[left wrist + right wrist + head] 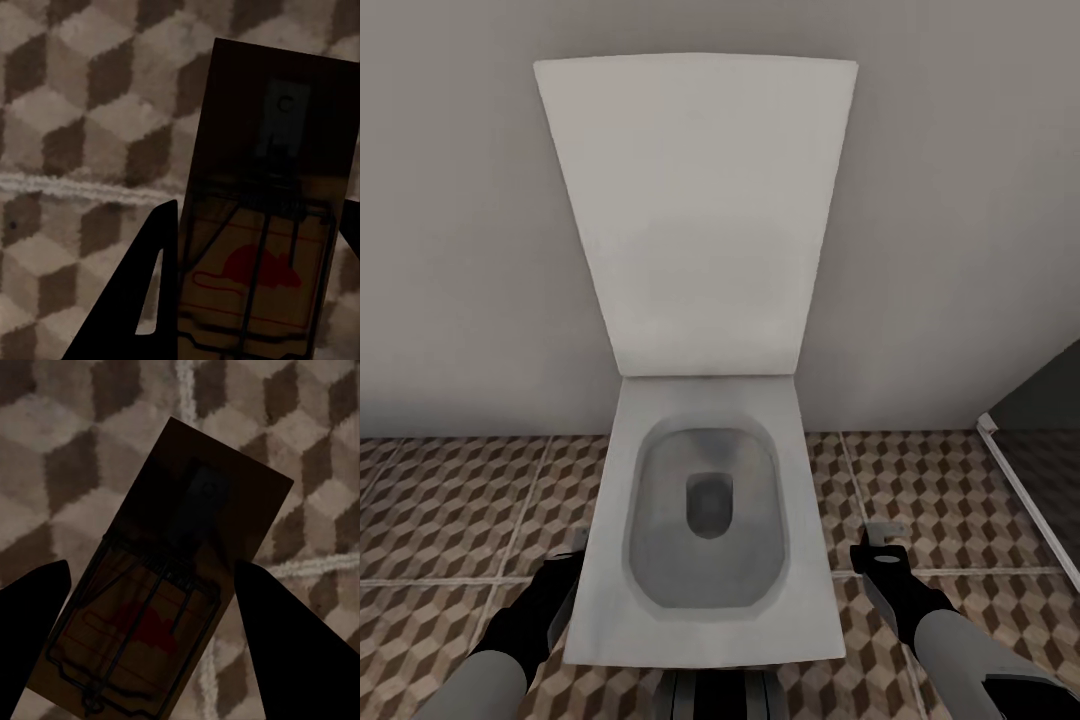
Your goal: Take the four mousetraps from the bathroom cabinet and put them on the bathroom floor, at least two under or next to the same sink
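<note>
The cube-patterned brown, tan and cream tiled bathroom floor (pixel 450 500) surrounds a white ceramic toilet (pixel 705 500) at 12 o'clock. The left tool (pixel 255 300) and the right tool (pixel 150 622) each hold a small brown wooden mousetrap (pixel 277 187) (pixel 180 562) above the tiles. Neither trap is laid yet; the sink remains to be reached.

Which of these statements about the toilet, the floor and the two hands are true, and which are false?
1. The toilet has its lid raised. True.
2. A mousetrap sits between the left hand fingers. True.
3. The right hand is empty. False: a second mousetrap sits between its fingers.
4. The bathroom floor is plain white. False: it has a brown and cream cube pattern.
5. The mousetrap at the left hand bears a red mouse mark. True.
</note>
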